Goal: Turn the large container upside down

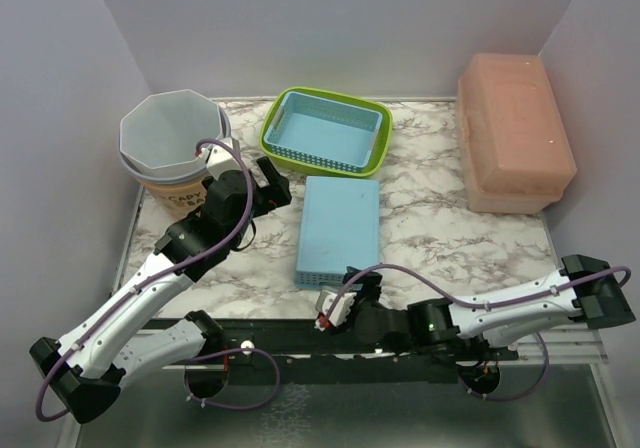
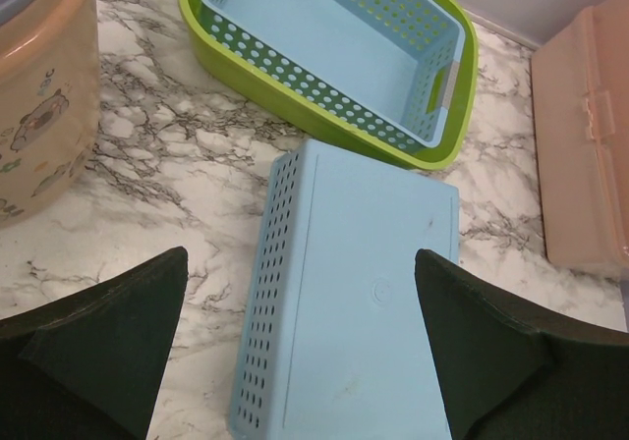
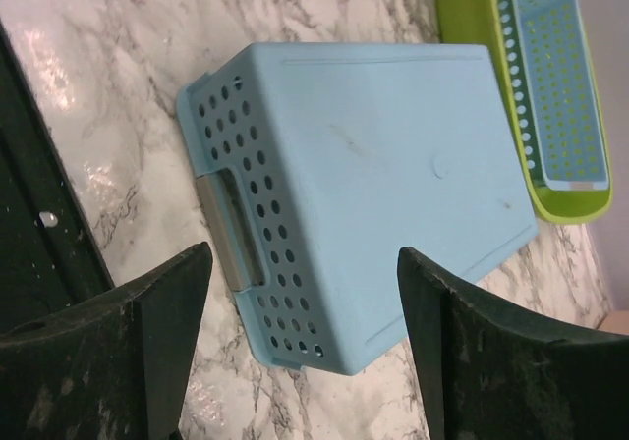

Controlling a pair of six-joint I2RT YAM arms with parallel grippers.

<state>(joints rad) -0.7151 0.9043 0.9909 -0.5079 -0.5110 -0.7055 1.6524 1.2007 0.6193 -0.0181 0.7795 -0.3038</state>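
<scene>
Two blue baskets (image 1: 339,230): one upturned mid-table, another (image 1: 331,133) nested in the single green basket (image 1: 272,136), far centre. One pink box (image 1: 512,133), far right. Buckets (image 1: 170,133) stacked far left, at least two by their rims

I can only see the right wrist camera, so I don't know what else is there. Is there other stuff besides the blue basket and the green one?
Observer: Yes, a big pink box with its lid shut stands at the far right of the table.
Operator: What about the other side?
Observer: A peach bucket sits far left, with a grey tub nested inside it.
Operator: Where's the other arm?
Observer: The left gripper hangs open beside that bucket, left of the upside-down blue basket.
</scene>
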